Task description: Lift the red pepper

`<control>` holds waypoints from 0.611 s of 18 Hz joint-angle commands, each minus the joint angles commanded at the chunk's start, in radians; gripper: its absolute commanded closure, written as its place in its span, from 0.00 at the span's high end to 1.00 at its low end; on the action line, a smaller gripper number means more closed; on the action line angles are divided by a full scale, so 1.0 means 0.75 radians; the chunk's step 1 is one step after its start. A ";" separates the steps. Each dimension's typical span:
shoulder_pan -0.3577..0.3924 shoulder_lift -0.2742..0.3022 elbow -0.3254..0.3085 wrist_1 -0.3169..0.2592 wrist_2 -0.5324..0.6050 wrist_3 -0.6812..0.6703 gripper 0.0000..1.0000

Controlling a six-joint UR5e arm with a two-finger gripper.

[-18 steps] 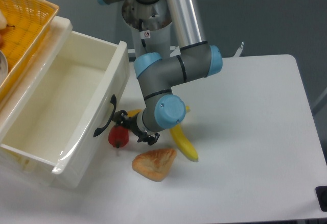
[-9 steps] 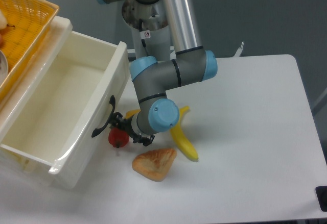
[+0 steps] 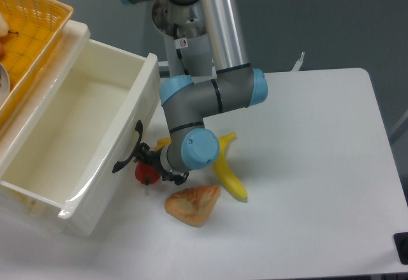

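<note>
one gripper point(image 3: 155, 164) closes around the red pepper point(image 3: 146, 174)

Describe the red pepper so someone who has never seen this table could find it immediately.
Start at the open white drawer on the left and find the black handle on its front. Just right of it, on the table, sits the red pepper at the gripper tips. It is the only small, glossy red thing; the bread piece is orange-tan and the banana yellow.

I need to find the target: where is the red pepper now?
The red pepper lies on the table, lower left of centre, between the drawer front and the gripper, left of the bread piece.
</note>
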 joint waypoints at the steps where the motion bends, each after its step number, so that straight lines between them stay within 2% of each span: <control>1: 0.000 0.000 0.000 0.000 0.000 0.000 1.00; 5: 0.002 0.000 0.000 0.000 0.000 -0.004 0.99; 11: 0.002 0.000 0.002 -0.002 0.000 -0.010 0.86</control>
